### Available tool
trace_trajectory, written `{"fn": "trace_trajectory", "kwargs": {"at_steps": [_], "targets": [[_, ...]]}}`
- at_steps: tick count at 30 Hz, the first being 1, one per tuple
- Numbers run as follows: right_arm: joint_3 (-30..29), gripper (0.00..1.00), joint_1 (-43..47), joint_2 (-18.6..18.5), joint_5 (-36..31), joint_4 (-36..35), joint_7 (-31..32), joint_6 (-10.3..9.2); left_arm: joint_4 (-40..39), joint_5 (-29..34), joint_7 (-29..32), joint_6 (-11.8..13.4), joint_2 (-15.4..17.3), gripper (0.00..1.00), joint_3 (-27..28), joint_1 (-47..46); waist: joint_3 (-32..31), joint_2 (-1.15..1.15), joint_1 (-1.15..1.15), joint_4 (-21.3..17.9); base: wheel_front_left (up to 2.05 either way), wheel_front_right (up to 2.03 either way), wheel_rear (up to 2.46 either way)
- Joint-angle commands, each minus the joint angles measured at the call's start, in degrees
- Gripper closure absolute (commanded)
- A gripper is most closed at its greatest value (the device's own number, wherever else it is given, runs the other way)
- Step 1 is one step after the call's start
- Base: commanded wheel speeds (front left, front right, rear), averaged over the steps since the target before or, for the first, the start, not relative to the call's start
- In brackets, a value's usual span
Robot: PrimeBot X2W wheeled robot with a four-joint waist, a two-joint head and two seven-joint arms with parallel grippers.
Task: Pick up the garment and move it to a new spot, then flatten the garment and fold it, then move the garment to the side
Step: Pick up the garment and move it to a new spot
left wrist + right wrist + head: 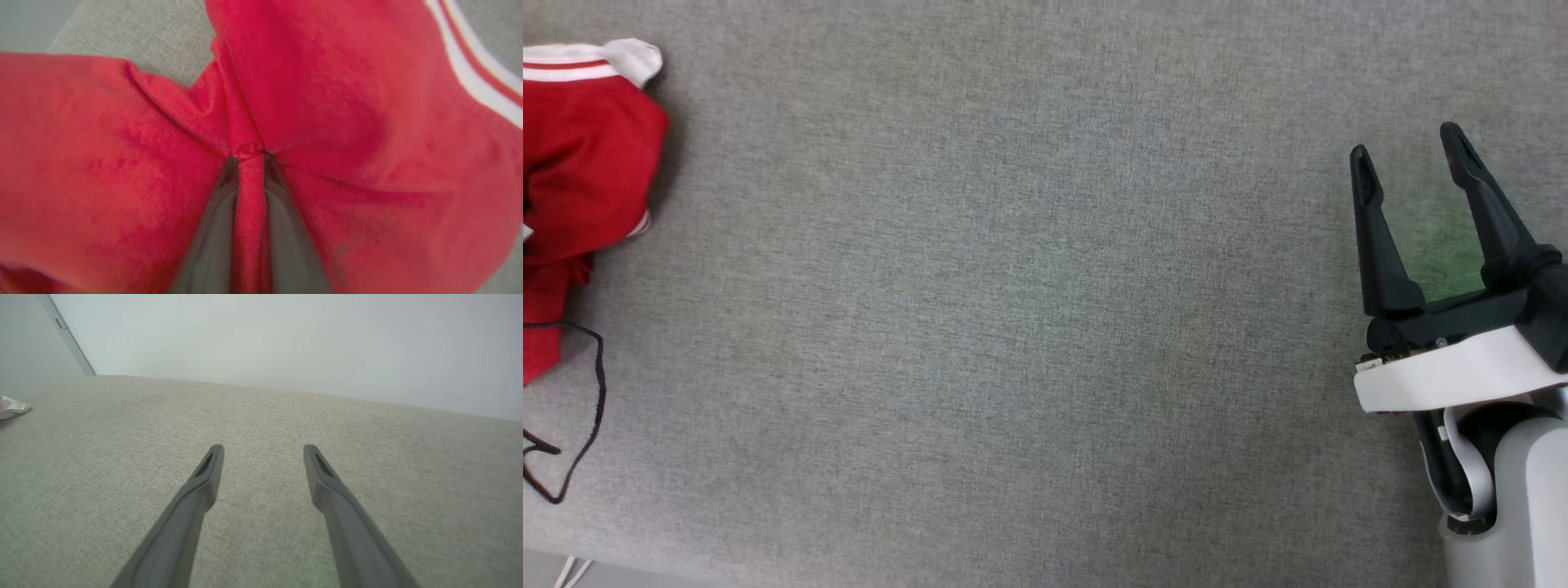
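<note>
Red cloth is all around my left gripper (248,152). Its two fingers (212,228) are squeezed close together on a thin fold of the T-shirt (102,163). The fold runs up between them and bunches into a little knot right at the tips. More of the shirt spreads out on both sides of the fingers and past the tips. Up and to the right of the tips I see the white and red stripe trim (470,73). Past the shirt there is a bit of grey surface (155,36).

My right gripper (1409,147) is spread wide, with nothing between its fingers. It is over the grey surface. The T-shirt is well away from it, far off to its left, in a crumpled heap. A white sleeve end (633,57) sticks out at the far side of the heap. A thin black cable (598,384) loops on the surface, also far to the left of this gripper. Ahead of its tips the surface ends at a pale wall (286,335).
</note>
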Motion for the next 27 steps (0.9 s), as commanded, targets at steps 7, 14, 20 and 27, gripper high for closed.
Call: {"fn": "trace_trajectory", "kwargs": {"at_steps": [7, 14, 20, 27], "targets": [[0.0, 0.0, 1.2, 0.7, 0.7, 2.0, -1.5, -0.04, -2.4, 5.4, -11.3, 0.1, 1.2, 1.0, -2.7, -0.5, -6.8, 0.0, -0.01, 1.1, 0.0, 0.0, 0.0], [-0.5, 0.0, 4.1, 1.6, 2.0, 4.2, -2.7, -0.04, -5.9, 10.5, -25.9, -1.0, 1.1, 1.0, -5.6, -0.3, -15.5, 0.0, -0.01, 1.1, 0.0, 0.0, 0.0], [-1.5, 0.0, 7.4, 2.1, 3.2, 5.3, -3.2, -0.04, -6.7, 12.7, -36.5, -2.5, -0.3, 1.0, -8.0, -0.4, -22.6, 0.0, -0.01, -0.5, 0.0, 0.0, 0.0], [-2.8, 0.0, 11.4, 2.2, 4.5, 4.6, -2.6, -0.04, -11.8, 13.9, -43.0, -2.3, -6.2, 1.0, -11.9, 3.5, -27.0, 0.0, -0.01, -4.2, 0.0, 0.0, 0.0]]}}
